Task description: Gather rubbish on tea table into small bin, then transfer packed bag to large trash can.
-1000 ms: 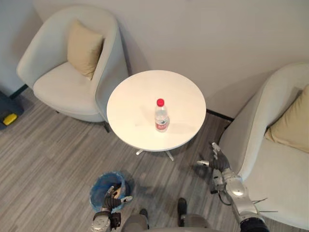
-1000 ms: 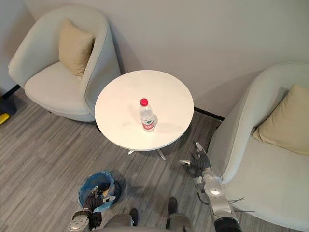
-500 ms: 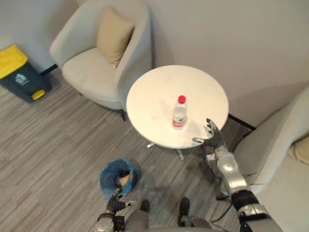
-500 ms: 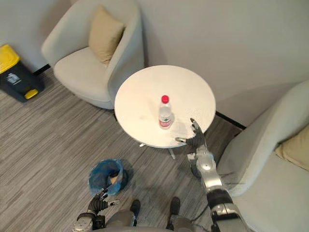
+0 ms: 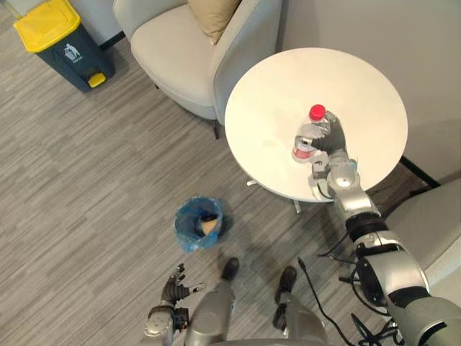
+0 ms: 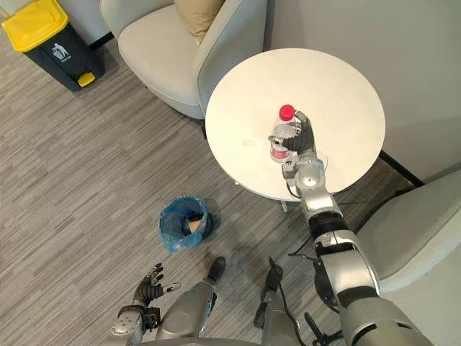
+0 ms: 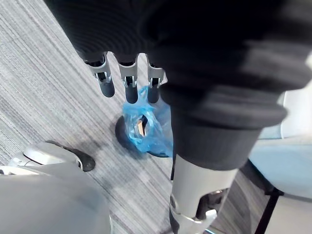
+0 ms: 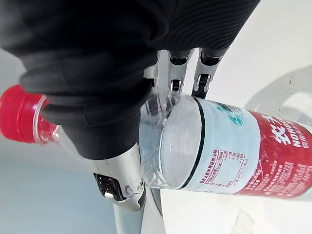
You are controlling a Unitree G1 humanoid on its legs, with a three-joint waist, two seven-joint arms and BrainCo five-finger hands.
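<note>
Head views, looking down: a round white counter stands on a grey plank floor between two pale armchairs. One armchair is on its far left side and holds a tan cushion; the other armchair is on its near right side.

A clear bottle with a red cap and a red label is near the middle of the counter, cap uppermost. My right hand reaches over the near edge of the counter and grasps this bottle. In the right wrist view I see the fingers curled round one side of the body and the thumb pressed against the other, just below the shoulder of the bottle. I cannot tell whether the base rests on the counter or is raised off it.

A small bin lined with a blue bag stands on the floor, near and to the left of the counter and well apart from it. Something tan lies inside it. A dark large trash can with a yellow lid stands at the far left, beyond the first armchair.

My left hand hangs low by my side, released and holding nothing. In its wrist view the fingers are straight, with the small bin on the floor past them.
</note>
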